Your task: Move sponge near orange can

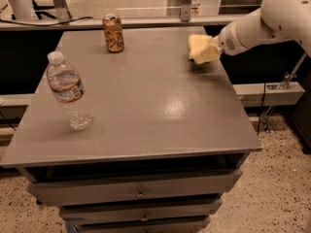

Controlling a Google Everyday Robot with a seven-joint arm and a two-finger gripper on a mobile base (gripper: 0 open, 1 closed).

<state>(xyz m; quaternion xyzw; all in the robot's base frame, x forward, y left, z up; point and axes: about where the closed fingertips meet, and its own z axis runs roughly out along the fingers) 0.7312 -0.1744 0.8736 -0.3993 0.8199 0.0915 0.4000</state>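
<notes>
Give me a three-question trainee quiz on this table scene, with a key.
1. True or false: the orange can lies on its side.
2. Where is the gripper? A) over the far right part of the table, holding the sponge; B) beside the water bottle; C) directly above the orange can.
3. Which object stands nearest the table's front edge?
Key: 1 false, it stands upright. 2 A. 3 the water bottle.

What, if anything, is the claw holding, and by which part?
The claw holds the sponge by its right end, at the far right corner of the table.
</notes>
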